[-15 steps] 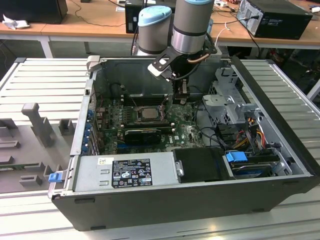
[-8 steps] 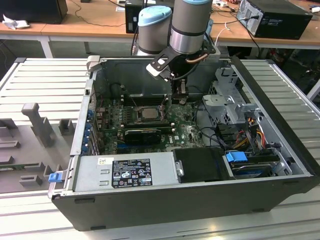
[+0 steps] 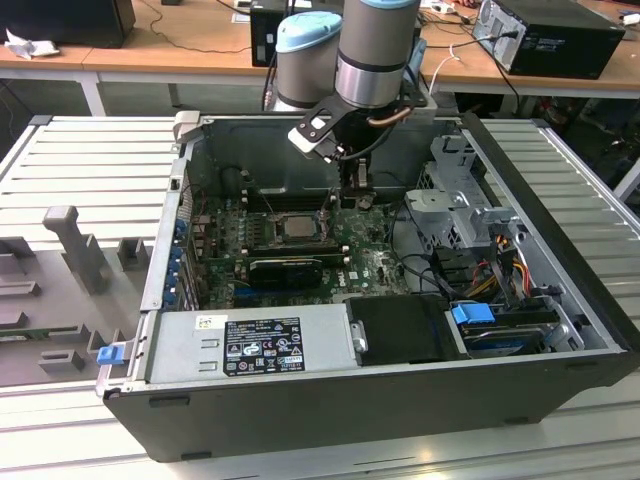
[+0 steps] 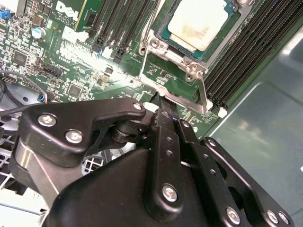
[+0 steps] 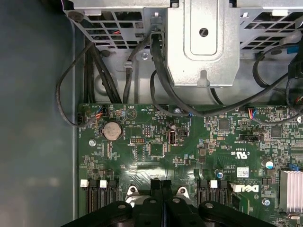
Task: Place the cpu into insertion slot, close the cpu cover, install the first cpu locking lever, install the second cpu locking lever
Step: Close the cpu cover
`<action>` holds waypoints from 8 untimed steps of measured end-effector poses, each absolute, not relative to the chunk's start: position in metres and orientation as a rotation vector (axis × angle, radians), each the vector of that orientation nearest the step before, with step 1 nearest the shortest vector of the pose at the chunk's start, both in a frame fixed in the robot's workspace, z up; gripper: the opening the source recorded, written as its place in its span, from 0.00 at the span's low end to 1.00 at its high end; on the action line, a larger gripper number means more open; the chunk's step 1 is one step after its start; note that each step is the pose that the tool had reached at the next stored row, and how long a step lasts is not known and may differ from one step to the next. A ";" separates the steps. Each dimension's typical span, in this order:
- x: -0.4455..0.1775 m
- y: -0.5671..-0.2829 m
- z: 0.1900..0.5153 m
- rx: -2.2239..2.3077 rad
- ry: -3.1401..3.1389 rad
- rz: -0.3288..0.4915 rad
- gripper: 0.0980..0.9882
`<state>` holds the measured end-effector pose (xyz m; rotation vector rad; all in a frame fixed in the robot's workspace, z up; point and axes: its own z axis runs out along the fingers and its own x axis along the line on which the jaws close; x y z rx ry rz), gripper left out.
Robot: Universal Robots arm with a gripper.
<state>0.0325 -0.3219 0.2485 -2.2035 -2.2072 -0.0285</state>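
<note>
Second wrist view: chip (image 4: 196, 23) sits in slot (image 4: 164, 34), cover (image 4: 173, 59) looks down around it; hand (image 4: 170, 118) clenched, holding nothing I can see, tips just beside silver lever (image 4: 204, 94). Guess: lever step. Needs gentle push down, then lock in place.

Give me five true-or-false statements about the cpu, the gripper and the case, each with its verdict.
1. The cpu lies in the insertion slot. True.
2. The gripper holds the cpu. False: the cpu lies in the slot, apart from the gripper.
3. The computer case is open. True.
4. The gripper hangs outside the case. False: it is down inside the case, over the motherboard.
5. A round coin battery sits on the motherboard. True.
</note>
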 end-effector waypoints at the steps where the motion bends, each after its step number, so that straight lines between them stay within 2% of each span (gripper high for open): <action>1: 0.032 -0.322 0.248 -2.204 -2.207 -0.028 0.01; 8: 0.027 -0.322 0.248 -2.204 -2.207 -0.028 0.01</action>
